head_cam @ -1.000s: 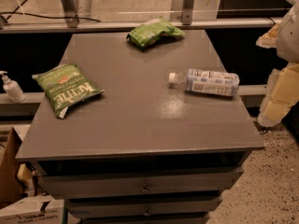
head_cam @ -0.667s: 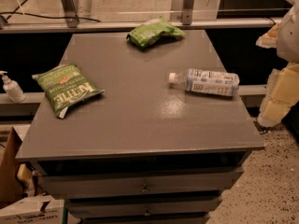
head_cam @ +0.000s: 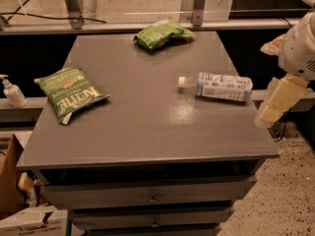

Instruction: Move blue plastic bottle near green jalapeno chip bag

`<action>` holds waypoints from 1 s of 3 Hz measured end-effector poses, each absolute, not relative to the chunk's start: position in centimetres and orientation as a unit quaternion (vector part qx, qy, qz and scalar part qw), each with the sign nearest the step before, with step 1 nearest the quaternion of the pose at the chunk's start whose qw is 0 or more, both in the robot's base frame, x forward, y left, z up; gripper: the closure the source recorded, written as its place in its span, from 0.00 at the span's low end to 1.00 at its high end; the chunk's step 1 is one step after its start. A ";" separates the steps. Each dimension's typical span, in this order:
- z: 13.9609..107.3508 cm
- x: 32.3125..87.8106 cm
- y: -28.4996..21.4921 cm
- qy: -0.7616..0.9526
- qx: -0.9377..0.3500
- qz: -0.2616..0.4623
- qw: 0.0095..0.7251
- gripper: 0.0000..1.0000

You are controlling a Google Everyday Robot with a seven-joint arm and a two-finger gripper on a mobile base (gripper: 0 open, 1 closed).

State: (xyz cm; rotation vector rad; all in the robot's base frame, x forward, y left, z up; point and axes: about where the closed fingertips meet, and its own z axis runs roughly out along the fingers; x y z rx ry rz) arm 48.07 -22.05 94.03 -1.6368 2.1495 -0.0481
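Grey cabinet top: I count one blue plastic bottle lying right, one green jalapeno chip bag left, well apart, one smaller green bag at back; gripper off right edge, open and empty

The grey table carries the green jalapeno chip bag at left, a bunched green bag at rear, and the blue plastic bottle on its side at right. The gripper is beyond the right edge.

Grey drawer cabinet, speckled floor, dim light
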 end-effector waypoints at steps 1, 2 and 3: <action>91.9 51.6 -21.8 0.768 -0.589 -0.009 0.252 0.00; 89.4 55.0 -21.8 0.767 -0.582 0.000 0.271 0.00; 87.3 57.7 -21.1 0.767 -0.576 0.010 0.282 0.00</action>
